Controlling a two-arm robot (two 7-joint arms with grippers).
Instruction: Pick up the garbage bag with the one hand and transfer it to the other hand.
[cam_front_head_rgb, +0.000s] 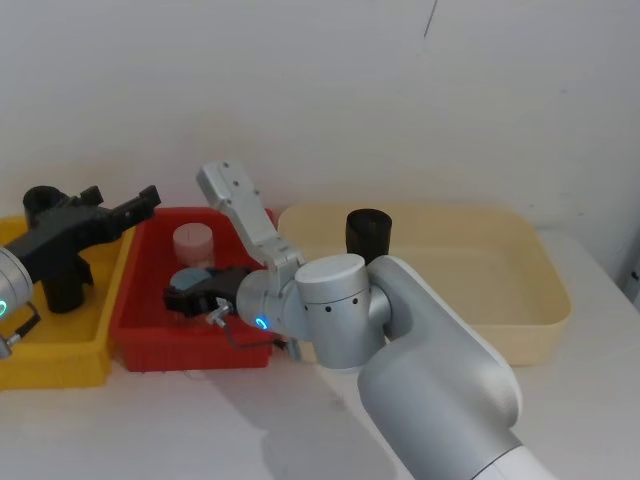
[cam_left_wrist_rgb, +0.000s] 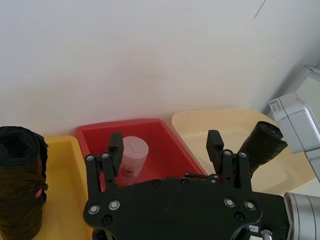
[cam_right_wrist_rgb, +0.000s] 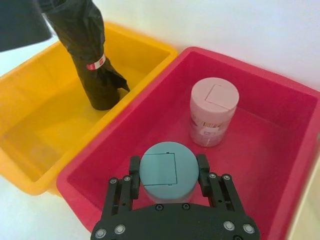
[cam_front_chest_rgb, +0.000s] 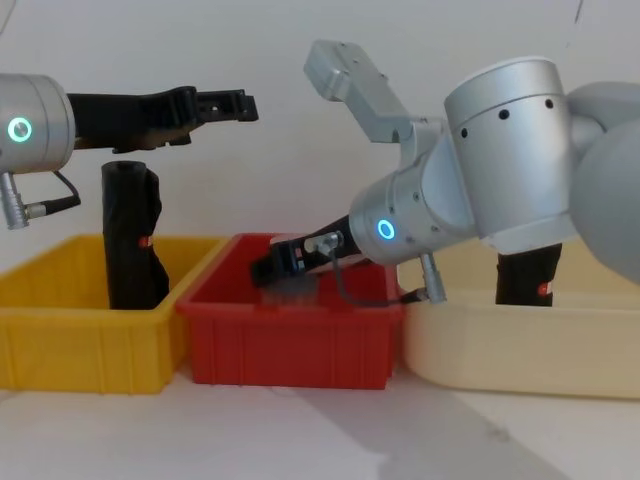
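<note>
black garbage bag (cam_right_wrist_rgb: 87, 55) with red mark, yellow bin (cam_right_wrist_rgb: 30, 125), red bin (cam_right_wrist_rgb: 280, 150)

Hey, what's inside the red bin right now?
The red bin holds two jars: a pink-lidded jar standing free, and a blue-lidded jar between the right gripper's fingers. The gripper covers the blue-lidded jar's lower body and the bin floor under it.

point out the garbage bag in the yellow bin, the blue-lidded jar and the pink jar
garbage bag (cam_right_wrist_rgb: 92, 70): right wrist view, mid body beside its red mark
blue-lidded jar (cam_right_wrist_rgb: 166, 170): right wrist view, centre of lid, between the right gripper's fingers
pink jar (cam_right_wrist_rgb: 212, 112): right wrist view, upper side wall
</note>
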